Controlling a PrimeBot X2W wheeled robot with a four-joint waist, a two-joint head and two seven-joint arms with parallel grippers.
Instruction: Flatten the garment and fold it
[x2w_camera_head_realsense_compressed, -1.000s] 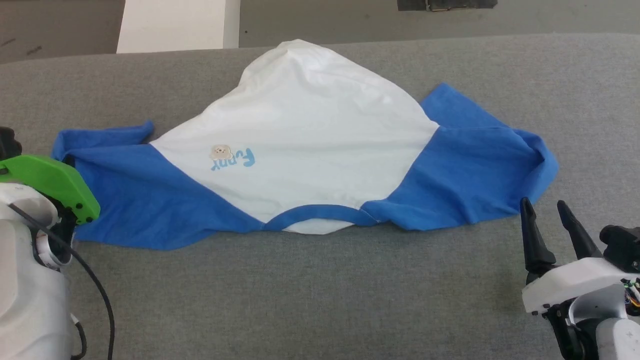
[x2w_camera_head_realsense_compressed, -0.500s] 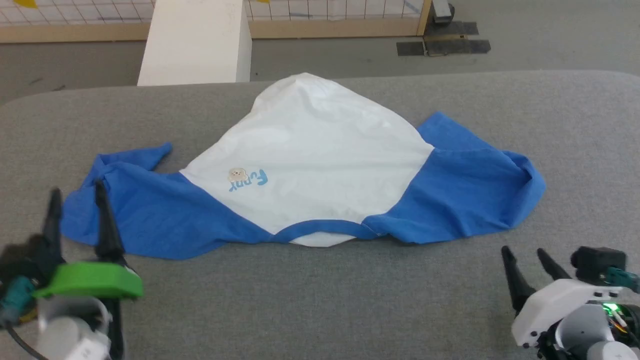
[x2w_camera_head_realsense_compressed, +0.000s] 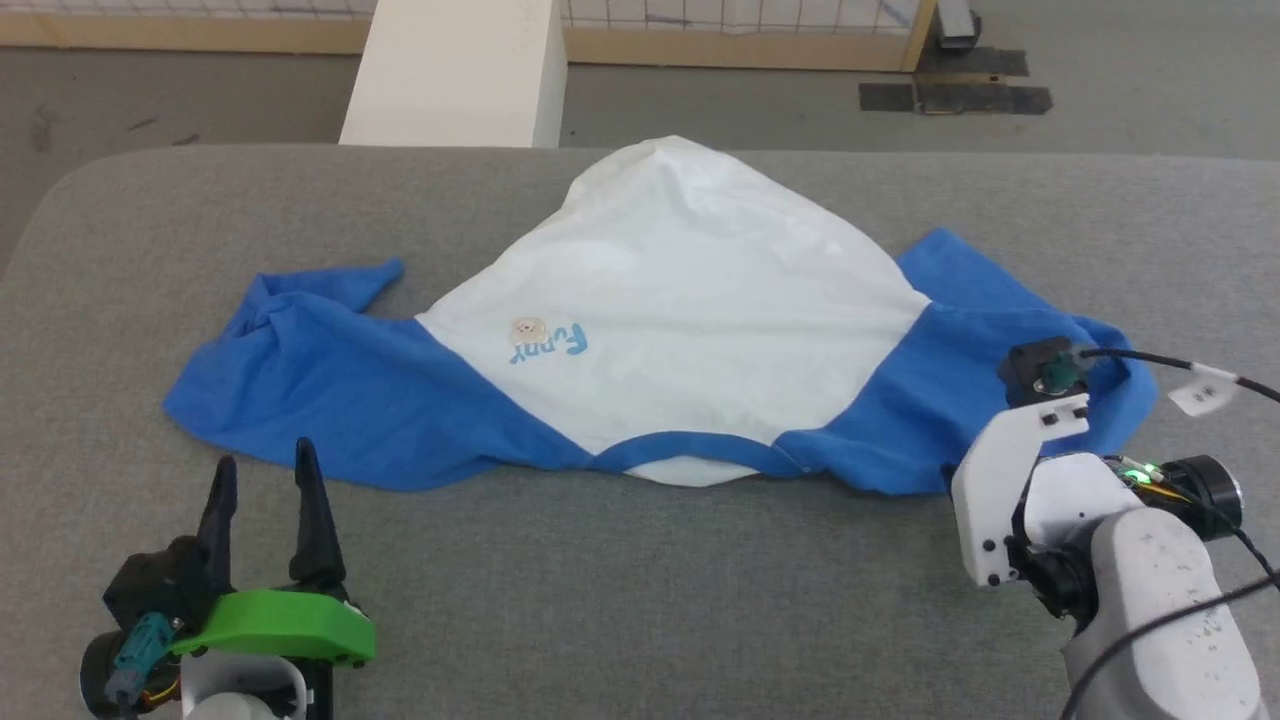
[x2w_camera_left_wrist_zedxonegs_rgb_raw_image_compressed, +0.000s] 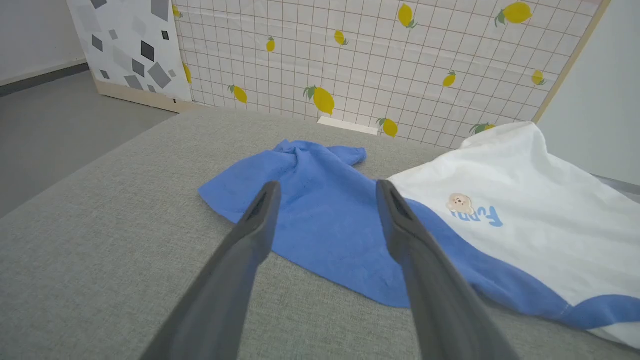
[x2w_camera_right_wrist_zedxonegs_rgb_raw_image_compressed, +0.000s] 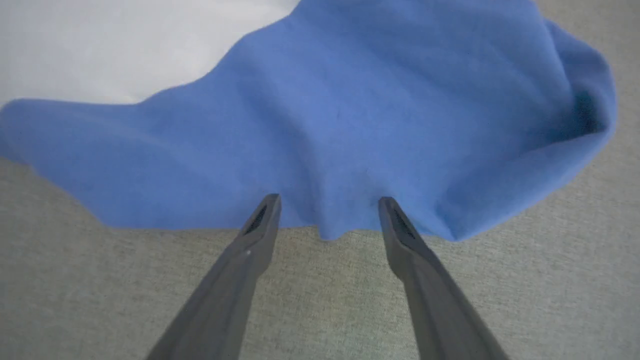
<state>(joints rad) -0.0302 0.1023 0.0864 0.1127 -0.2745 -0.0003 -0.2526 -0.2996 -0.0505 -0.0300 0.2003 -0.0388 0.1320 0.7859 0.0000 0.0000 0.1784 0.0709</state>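
Left gripper (x2w_camera_head_realsense_compressed: 262, 458) released, fingers spread wide, nothing between them. It sits at near left over bare gray padded table (x2w_camera_head_realsense_compressed: 640, 600), tips pointing far, just short of the near edge of the left sleeve (x2w_camera_head_realsense_compressed: 320, 390). Left wrist view: same gripper (x2w_camera_left_wrist_zedxonegs_rgb_raw_image_compressed: 327, 185) apart from the cloth, sleeve lying past the tips.

Right gripper (x2w_camera_right_wrist_zedxonegs_rgb_raw_image_compressed: 328, 199) also released, fingers wide, tips right at the near hem of the right sleeve (x2w_camera_head_realsense_compressed: 960, 350); cannot tell if they touch the cloth. Not clamped on anything. In the head view its white wrist housing stands over the near right part of that sleeve.

T-shirt (x2w_camera_head_realsense_compressed: 690, 280) lies mid-table, neck trim (x2w_camera_head_realsense_compressed: 690, 445) toward the near side, white body bunched up to a peak at the far edge. Both blue sleeves are spread out left and right, rumpled, with the left sleeve's end twisted. Bear print (x2w_camera_head_realsense_compressed: 527, 330) with light-blue lettering sits left of center.

Beyond the table: white post (x2w_camera_head_realsense_compressed: 455, 70) and a lemon-print grid panel (x2w_camera_left_wrist_zedxonegs_rgb_raw_image_compressed: 400, 65).
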